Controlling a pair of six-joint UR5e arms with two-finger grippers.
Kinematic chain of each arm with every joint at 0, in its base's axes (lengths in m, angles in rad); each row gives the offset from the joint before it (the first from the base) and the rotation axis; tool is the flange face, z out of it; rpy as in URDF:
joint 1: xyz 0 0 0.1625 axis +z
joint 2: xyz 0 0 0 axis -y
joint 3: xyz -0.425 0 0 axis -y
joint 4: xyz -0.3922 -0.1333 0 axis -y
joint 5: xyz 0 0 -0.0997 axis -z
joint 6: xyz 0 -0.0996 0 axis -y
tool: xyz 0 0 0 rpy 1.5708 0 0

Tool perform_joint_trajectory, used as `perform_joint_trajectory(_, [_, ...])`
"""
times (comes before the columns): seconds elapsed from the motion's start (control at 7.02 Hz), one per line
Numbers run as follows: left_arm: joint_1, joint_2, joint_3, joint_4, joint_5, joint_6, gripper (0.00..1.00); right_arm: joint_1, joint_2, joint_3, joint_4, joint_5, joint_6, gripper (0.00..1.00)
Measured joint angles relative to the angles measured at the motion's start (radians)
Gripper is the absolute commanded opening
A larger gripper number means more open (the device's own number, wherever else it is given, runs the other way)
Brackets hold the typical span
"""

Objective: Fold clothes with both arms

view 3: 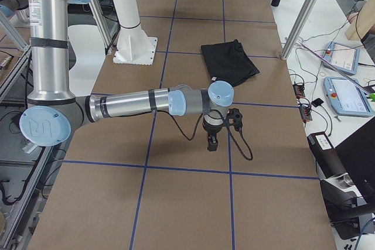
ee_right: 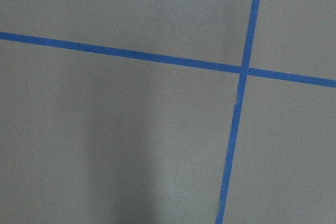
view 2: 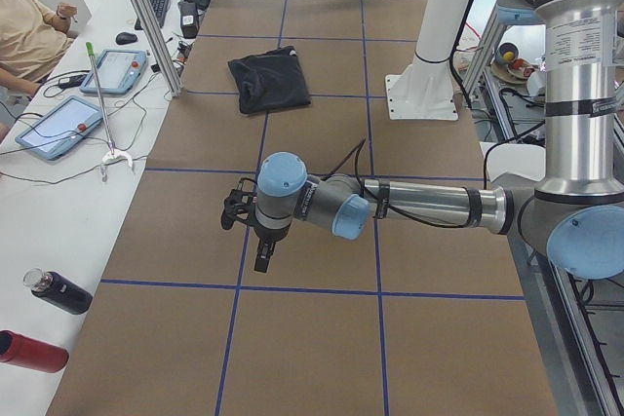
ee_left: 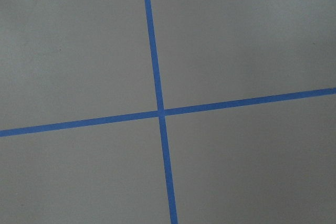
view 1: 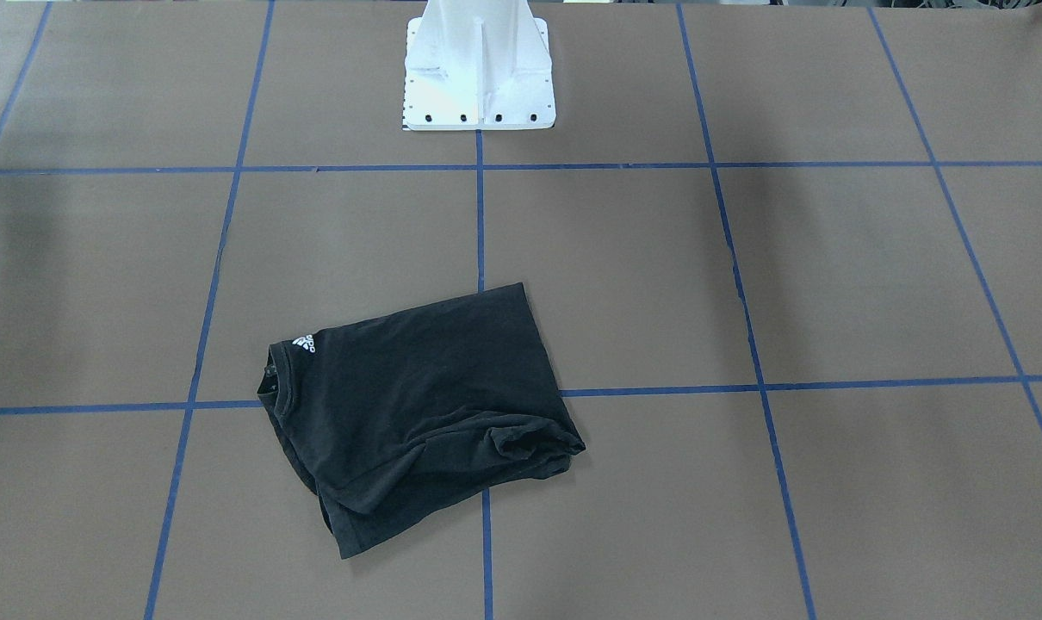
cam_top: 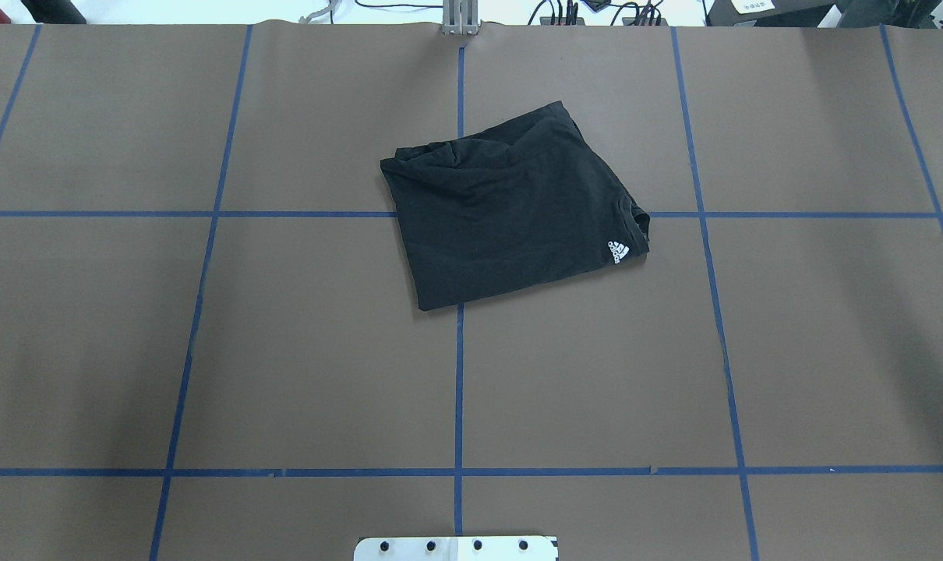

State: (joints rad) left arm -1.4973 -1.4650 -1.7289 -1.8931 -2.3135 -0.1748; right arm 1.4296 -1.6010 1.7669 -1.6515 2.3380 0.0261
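The folded black short-sleeved T-shirt (cam_top: pixel 510 206) lies between the left end effector (view 2: pixel 261 258) and right end effector (view 3: pixel 211 143), well apart from both, neither clearly nearer; their opening cannot be told.

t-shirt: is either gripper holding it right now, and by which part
Nothing is held. The black T-shirt lies folded on the table, well apart from the left gripper and the right gripper.

Folded black T-shirt (view 1: pixel 418 405) lying flat across crossing of blue tape lines (view 1: pixel 480 215) on brown table (view 1: pixel 831 275). White logo (view 1: pixel 304 344) beside collar (view 1: pixel 273 379), view's left. Bunched, wrinkled cloth at lower right corner. White pedestal base (view 1: pixel 478 69) top centre, well apart.
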Motion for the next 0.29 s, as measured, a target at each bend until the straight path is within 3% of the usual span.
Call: perform_joint_trajectory(0.29, [0.0, 0.0, -0.006, -0.002, -0.005, 0.0, 1.0, 0.0, -0.003, -0.004, 0.0, 0.005, 0.0, 1.0])
